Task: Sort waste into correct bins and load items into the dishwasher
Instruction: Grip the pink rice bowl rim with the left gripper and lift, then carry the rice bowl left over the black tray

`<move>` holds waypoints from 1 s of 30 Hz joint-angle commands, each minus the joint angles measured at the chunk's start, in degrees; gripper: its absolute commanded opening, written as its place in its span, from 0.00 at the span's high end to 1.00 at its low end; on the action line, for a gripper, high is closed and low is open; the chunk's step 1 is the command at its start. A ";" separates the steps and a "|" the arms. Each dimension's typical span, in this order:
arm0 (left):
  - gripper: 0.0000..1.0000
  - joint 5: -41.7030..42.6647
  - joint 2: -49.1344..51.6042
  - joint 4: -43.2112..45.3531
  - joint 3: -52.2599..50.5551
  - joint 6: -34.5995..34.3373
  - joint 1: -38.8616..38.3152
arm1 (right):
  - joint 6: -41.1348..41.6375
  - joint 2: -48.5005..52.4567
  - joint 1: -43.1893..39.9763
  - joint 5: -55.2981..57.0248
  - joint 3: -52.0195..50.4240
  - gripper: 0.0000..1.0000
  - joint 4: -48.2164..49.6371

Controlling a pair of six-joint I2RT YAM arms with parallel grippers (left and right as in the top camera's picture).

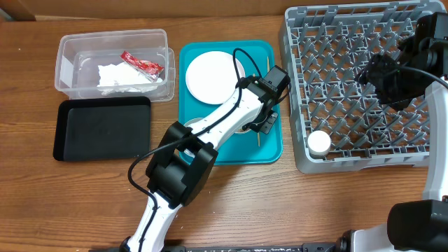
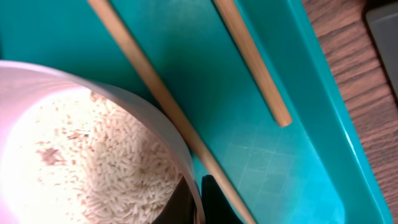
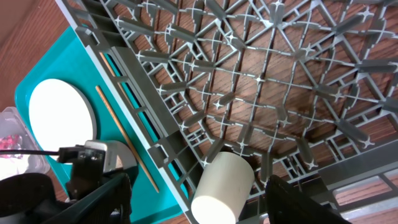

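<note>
On the teal tray at mid-table, we see the left gripper pinched shut on the rim of a pale bowl — one finger inside the wall, one outside. Loose rice grains cover the bowl's bottom. Two thin wooden chopsticks lie on the tray's floor beside it: one runs right along the bowl's outer wall, the other lies apart from it, nearer the tray's raised edge. A round white plate sits at the far end of the same tray.

To the left, the clear tub holds the red wrapper and the crumpled white tissue. The black tray lies just in front of the tub.

To the right stands the grey dish rack. A small white cup rests among the pegs in its near-left corner. Above the rack hangs the right gripper — its jaws stand wide apart and we see nothing held between them.
</note>
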 commanded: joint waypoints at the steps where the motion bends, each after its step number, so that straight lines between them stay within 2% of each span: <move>1: 0.96 0.98 0.76 -1.36 2.10 -0.15 0.20 | -0.44 -0.59 0.20 0.04 0.98 0.29 0.09; 8: 0.96 1.01 0.76 -13.09 13.92 -0.15 1.29 | -0.46 -0.59 0.22 0.04 0.98 0.28 0.07; 16: 0.96 3.23 -0.70 -30.77 29.62 -1.46 8.68 | -1.62 -0.59 0.20 0.04 0.98 0.29 -0.13; 23: 0.96 5.60 -8.85 -41.44 30.56 -1.33 19.61 | -1.73 -0.59 0.20 0.02 0.98 0.28 0.20; 30: 0.96 10.91 -16.44 -41.99 28.72 2.75 29.62 | -1.70 -0.59 0.22 0.00 0.98 0.28 0.33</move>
